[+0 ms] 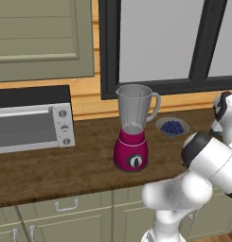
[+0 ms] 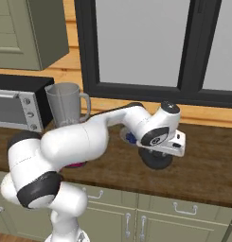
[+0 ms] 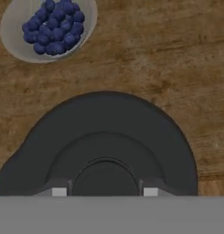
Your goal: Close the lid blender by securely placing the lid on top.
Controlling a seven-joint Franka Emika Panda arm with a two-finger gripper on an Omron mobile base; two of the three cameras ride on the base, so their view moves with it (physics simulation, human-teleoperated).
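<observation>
On the wooden desk (image 1: 51, 170) under a dark-framed window (image 1: 155, 42), largest to smallest: silver toaster oven (image 1: 32, 125) sits far left against the wall, three knobs on its right side. Olive cabinet (image 1: 41, 38) hangs above it; drawers (image 1: 65, 208) with metal handles run below the desk edge.

White arm (image 2: 79, 142) reaches from the base out over the right part of the desk, hand pointing down.

Blender (image 1: 132, 127) stands upright mid-desk, right of the toaster oven, well apart from it. Magenta base, black-and-white knob facing front, clear grey jar with handle on its right side. Jar rim is bare, no cap on it.

Lid (image 3: 102, 146), dark round cap, is held up above the desk right of the blender, directly beneath the hand; in the right base view it shows as a dark disc (image 2: 156, 160) under the wrist. Raised ring and centre knob visible on top in the hand view.

Bowl of blue berries (image 1: 172, 127) sits on the desk just right of the blender jar, behind the lid, near it but not touching.

Gripper (image 3: 104, 192) is low over the lid, its two tips either side of the lid's centre knob. It is clamping the knob.
</observation>
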